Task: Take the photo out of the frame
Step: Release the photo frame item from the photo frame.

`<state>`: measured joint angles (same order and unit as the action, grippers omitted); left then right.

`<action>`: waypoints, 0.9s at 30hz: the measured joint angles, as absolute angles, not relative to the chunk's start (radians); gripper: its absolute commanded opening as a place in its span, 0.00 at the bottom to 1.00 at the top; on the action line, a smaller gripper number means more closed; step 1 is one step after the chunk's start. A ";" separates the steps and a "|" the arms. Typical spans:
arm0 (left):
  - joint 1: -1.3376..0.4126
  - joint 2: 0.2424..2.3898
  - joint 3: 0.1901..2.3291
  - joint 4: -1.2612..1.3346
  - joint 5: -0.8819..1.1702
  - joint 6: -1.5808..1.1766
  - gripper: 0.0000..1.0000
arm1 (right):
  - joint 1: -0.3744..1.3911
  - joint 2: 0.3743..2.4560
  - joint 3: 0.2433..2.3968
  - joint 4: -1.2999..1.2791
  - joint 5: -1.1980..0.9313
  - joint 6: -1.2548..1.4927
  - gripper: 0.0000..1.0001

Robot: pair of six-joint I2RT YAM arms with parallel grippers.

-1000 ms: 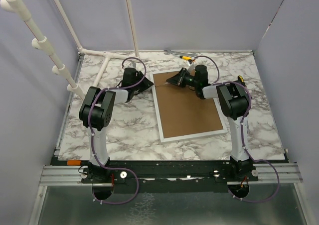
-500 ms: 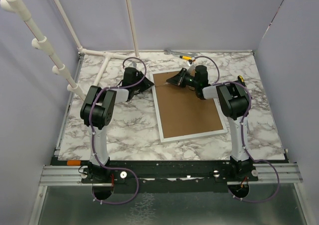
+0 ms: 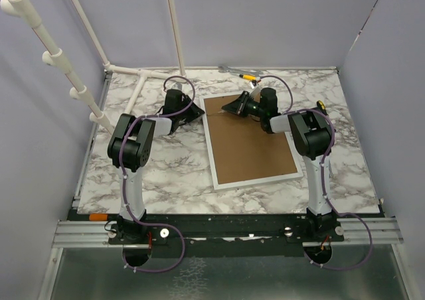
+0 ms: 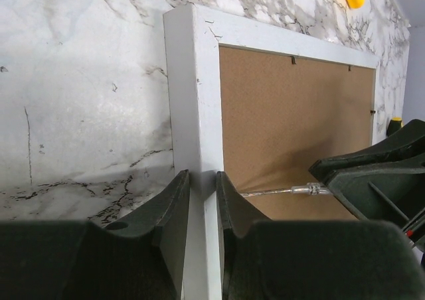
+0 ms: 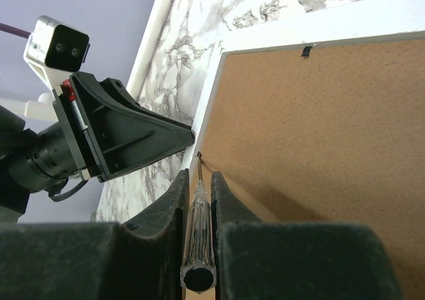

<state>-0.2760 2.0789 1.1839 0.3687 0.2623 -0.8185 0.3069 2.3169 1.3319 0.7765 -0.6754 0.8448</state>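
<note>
The frame [image 3: 259, 179] lies face down on the marble table, its brown backing board [image 3: 249, 147] up. The photo is hidden under the board. My left gripper [image 4: 202, 177] is at the frame's far left edge, shut on the white rail [image 4: 192, 81], one finger on each side. My right gripper [image 5: 199, 177] is shut on a clear-handled screwdriver [image 5: 199, 247]. The screwdriver's tip rests at a small metal tab [image 5: 199, 155] on the board's left edge, right beside the left gripper [image 5: 133, 131]. From above, the two grippers [image 3: 199, 112] [image 3: 229, 107] face each other across that edge.
A yellow-handled tool [image 3: 249, 77] and a metal wrench [image 3: 232, 69] lie by the back wall. A yellow-and-black tool [image 3: 321, 105] sits right of the frame. White pipes [image 3: 136, 87] stand at the back left. More tabs [image 4: 292, 60] show along the board's top edge.
The left arm has shifted very slightly at the frame's edge. The right arm and the frame have not moved.
</note>
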 measured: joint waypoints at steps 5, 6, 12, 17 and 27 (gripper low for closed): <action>-0.276 2.080 1.187 0.368 0.262 -0.818 0.23 | 0.306 2.317 1.332 0.776 -0.675 0.845 0.01; -0.276 2.080 1.187 0.367 0.263 -0.818 0.22 | 0.306 2.317 1.332 0.776 -0.675 0.845 0.01; -0.276 2.080 1.187 0.367 0.262 -0.818 0.22 | 0.306 2.317 1.332 0.776 -0.675 0.846 0.00; -0.276 2.081 1.187 0.367 0.263 -0.818 0.21 | 0.306 2.317 1.333 0.775 -0.675 0.846 0.01; -0.276 2.089 1.199 0.373 0.263 -0.818 0.15 | 0.311 2.326 1.355 0.763 -0.675 0.845 0.01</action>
